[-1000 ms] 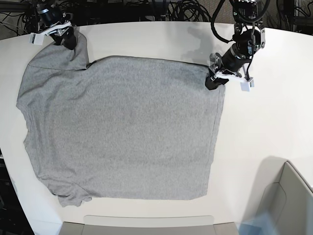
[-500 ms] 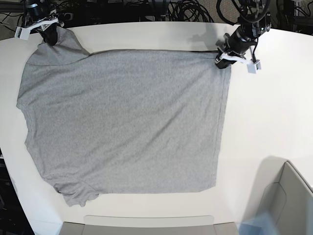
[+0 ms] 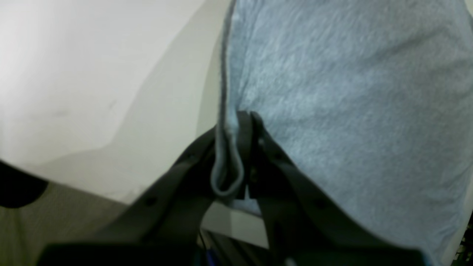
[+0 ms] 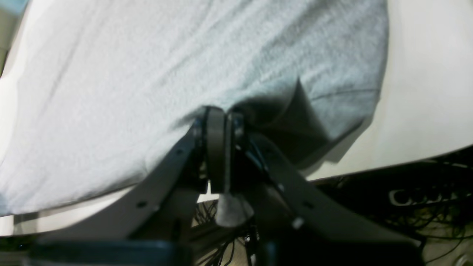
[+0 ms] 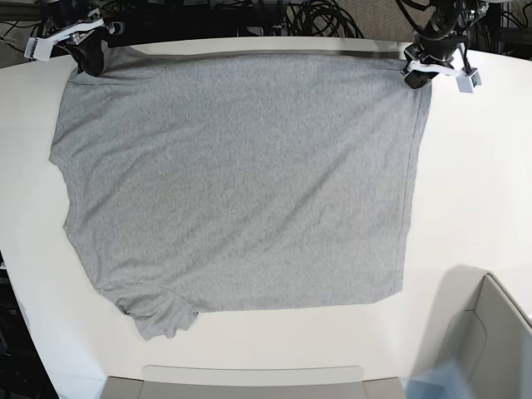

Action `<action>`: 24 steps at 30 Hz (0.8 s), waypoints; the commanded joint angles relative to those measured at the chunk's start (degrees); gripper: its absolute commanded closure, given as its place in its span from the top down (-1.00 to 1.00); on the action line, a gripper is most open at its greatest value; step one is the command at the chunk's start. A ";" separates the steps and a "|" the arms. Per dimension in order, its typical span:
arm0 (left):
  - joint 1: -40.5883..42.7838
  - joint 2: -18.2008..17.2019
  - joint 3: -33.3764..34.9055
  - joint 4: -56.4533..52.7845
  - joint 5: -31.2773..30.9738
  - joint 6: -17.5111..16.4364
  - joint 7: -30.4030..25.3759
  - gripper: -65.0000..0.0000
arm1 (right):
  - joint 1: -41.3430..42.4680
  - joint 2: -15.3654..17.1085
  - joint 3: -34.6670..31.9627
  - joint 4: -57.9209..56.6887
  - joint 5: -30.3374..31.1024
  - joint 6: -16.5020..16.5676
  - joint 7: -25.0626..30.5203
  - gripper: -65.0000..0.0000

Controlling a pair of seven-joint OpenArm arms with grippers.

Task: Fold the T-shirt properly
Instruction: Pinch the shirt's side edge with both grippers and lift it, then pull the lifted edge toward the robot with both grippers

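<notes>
A robotics lab bench is indicated. A plain white table (image 5: 482, 191) is seen across the base view, with tangled black cables (image 5: 320, 18) bundled behind its far edge at the top of the frame. Part of a grey bin (image 5: 486, 345) is seen at lower right.

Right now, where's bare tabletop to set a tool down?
Bare table runs between the T-shirt hem edge and the grey bin. A narrower strip lies beside the sleeve edge. Crowded along the far edge: left end effector and right end effector pinch the shirt corners.
</notes>
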 commanded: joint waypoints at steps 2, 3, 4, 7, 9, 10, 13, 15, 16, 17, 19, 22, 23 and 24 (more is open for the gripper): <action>-0.01 -0.37 -0.14 1.34 -0.38 0.03 -0.83 -1.00 | 1.61 0.70 1.15 2.69 0.81 0.94 -2.10 -0.95; -0.80 -0.29 -0.05 1.78 -0.38 0.12 -0.74 -1.00 | 2.84 0.87 1.77 3.22 0.81 0.94 -4.39 -0.95; -1.68 -0.20 -0.05 1.96 -0.38 0.21 -0.56 -1.00 | 4.07 0.96 3.17 3.57 0.81 0.94 -6.76 -0.95; -4.85 -0.02 -0.49 1.96 -0.30 0.21 3.13 -1.00 | 10.32 0.70 7.48 4.27 0.64 1.12 -15.55 -0.95; -7.31 -0.02 -0.49 1.96 -0.21 0.30 4.89 -1.00 | 13.92 0.87 9.68 4.45 0.64 1.29 -21.27 -0.95; -8.54 -0.02 -0.49 1.96 -0.21 0.30 5.68 -1.00 | 16.12 0.96 10.82 4.45 0.64 1.38 -24.25 -0.95; -11.53 0.06 -0.49 1.69 0.14 2.67 7.17 -1.00 | 21.83 1.05 13.11 4.45 -1.21 1.47 -31.38 -0.95; -13.02 0.06 -0.49 1.69 0.14 6.10 7.35 -1.00 | 25.44 1.05 13.19 4.71 -4.55 1.47 -34.28 -0.95; -13.46 0.06 -0.49 1.69 0.14 6.89 7.35 -1.00 | 26.84 1.05 13.19 4.80 -6.22 1.56 -35.16 -0.95; -14.08 -0.02 -0.32 1.69 0.14 7.59 7.35 -1.00 | 28.07 1.05 13.02 4.80 -7.98 1.64 -36.21 -0.95; -15.04 -0.20 -0.14 1.60 0.14 7.95 7.35 -1.00 | 30.71 0.96 12.23 4.71 -10.88 3.40 -37.71 -0.95; -17.07 -0.29 -0.05 1.08 0.14 7.95 7.44 -1.00 | 35.11 0.52 11.61 4.63 -15.63 5.69 -40.52 -0.95; -17.86 -0.29 -0.05 0.64 0.14 8.03 8.14 -1.00 | 36.25 0.43 11.17 4.45 -16.95 5.95 -41.31 -0.95; -19.35 -0.29 -0.23 -0.33 0.14 8.03 9.55 -1.00 | 37.66 0.43 10.65 4.36 -18.79 5.95 -42.54 -0.95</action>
